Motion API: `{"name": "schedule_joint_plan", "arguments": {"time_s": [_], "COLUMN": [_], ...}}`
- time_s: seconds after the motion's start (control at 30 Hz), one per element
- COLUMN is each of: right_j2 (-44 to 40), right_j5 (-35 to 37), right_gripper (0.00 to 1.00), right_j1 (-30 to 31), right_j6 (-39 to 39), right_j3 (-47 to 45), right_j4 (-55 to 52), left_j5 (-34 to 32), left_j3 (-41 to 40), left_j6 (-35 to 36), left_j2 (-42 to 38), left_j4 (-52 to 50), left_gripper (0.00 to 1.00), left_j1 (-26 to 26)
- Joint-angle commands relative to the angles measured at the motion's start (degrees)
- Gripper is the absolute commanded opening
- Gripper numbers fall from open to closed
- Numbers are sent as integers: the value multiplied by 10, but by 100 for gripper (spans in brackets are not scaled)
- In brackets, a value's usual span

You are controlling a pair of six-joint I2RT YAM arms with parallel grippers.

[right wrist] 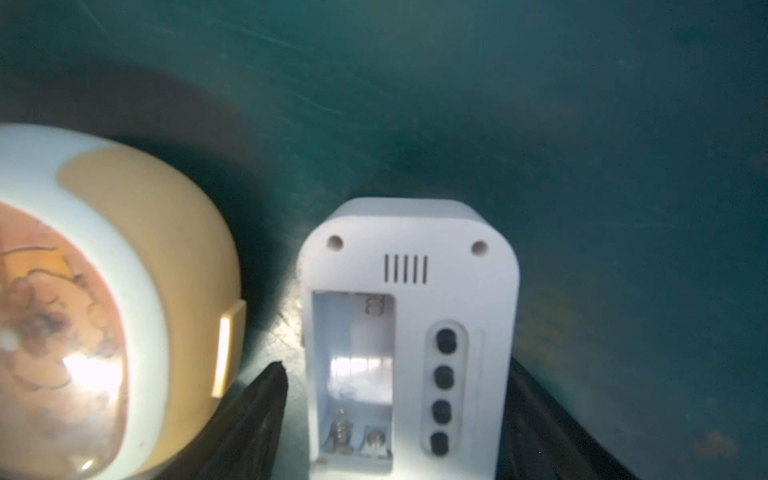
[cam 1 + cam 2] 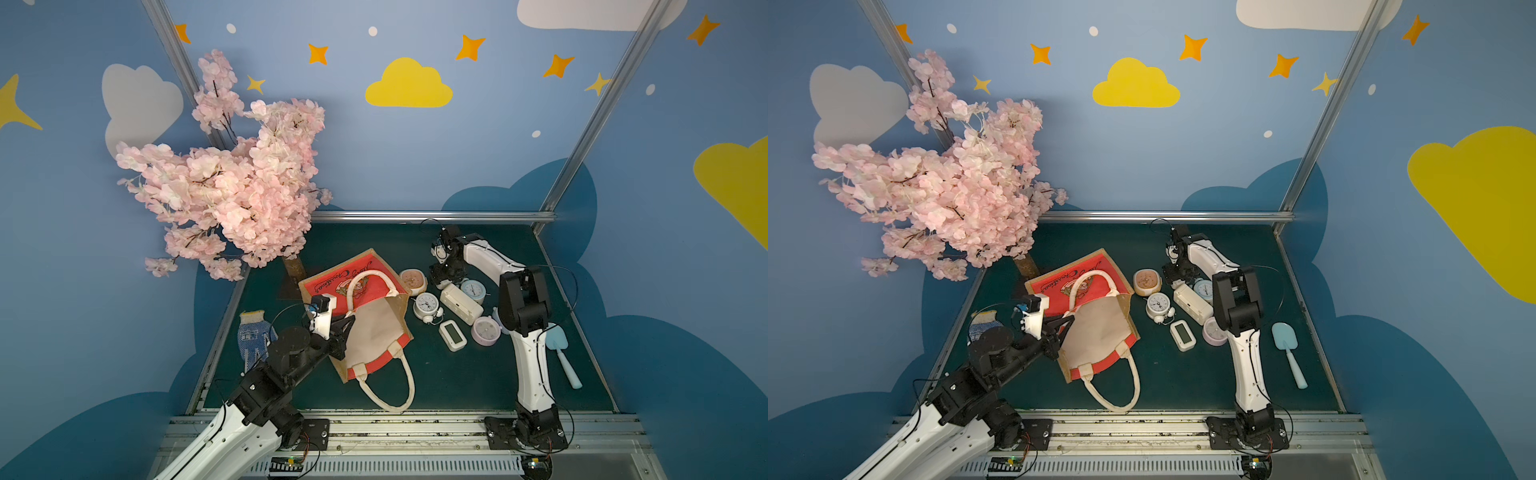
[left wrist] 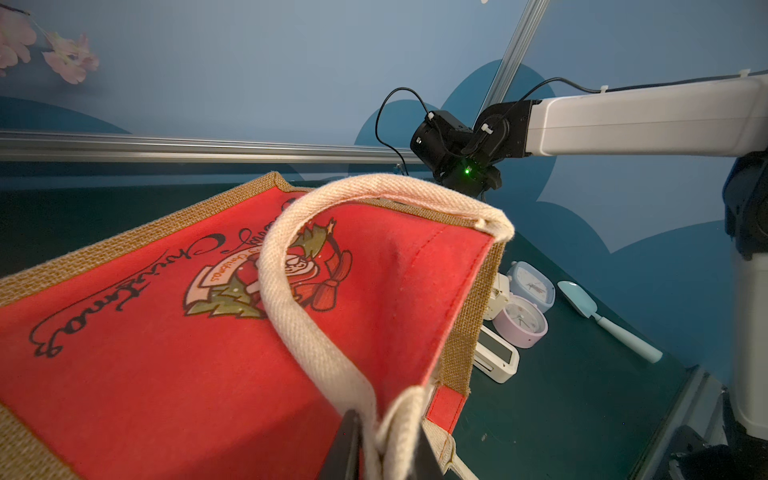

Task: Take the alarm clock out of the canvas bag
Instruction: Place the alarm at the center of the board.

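Fabric pinched tight: at the near side of the green table (image 2: 457, 382), the left gripper (image 2: 351, 322) is closed almost fully on the canvas bag (image 2: 374, 332). Its fingers (image 3: 349, 444) clamp the mouth edge where a cream handle (image 3: 291, 316) is stitched on. The hold looks meant to lift the upper red panel and keep the mouth gaping, with the cream lining exposed. The bag otherwise lies on its side, its second handle (image 2: 399, 386) trailing loose toward the near rail. No clock shows in the part of the interior visible in both top views.

Farther back and to the right, the alarm clock (image 2: 461, 303), a white oblong, lies back-up on the table, well clear of the bag and already out of it. Its empty battery bay faces the right wrist camera. A tan clock sits just beside it on the bag side, a twin-bell clock nearer the front, and a blue clock (image 2: 472, 289) close on the other side.

The right gripper (image 1: 397, 365) straddles the clock's far end with its jaws wide apart. One finger (image 1: 266, 399) stands off the casing with bare table showing between. The other sits just beside the opposite edge, contact unclear. Nothing is gripped; the pose reads as a set-down among the other clocks.
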Motion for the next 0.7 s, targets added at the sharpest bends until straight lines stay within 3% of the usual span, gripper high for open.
{"name": "schedule_joint_plan", "arguments": {"time_s": [0.0,0.2,0.53,0.67], "right_j2": [-47,-137,-396,-480], "right_j5": [-10,-2,18,-18], "right_gripper": [81,82,84,84], "right_j1": [1,0,-18,-25], "right_j6": [5,18,15,19], "right_j3": [-13,-85,-356,-428], "right_j4": [5,55,259,308], "left_j5": [-8,-14,-20,-15], "left_j3": [7,8,5,10], "left_j6": [-5,-9,-4,9], "left_j2": [4,29,49,34], "left_j4": [26,51,78,53], "left_gripper": [20,20,20,19], "left_j1": [-2,-2,-1,0]}}
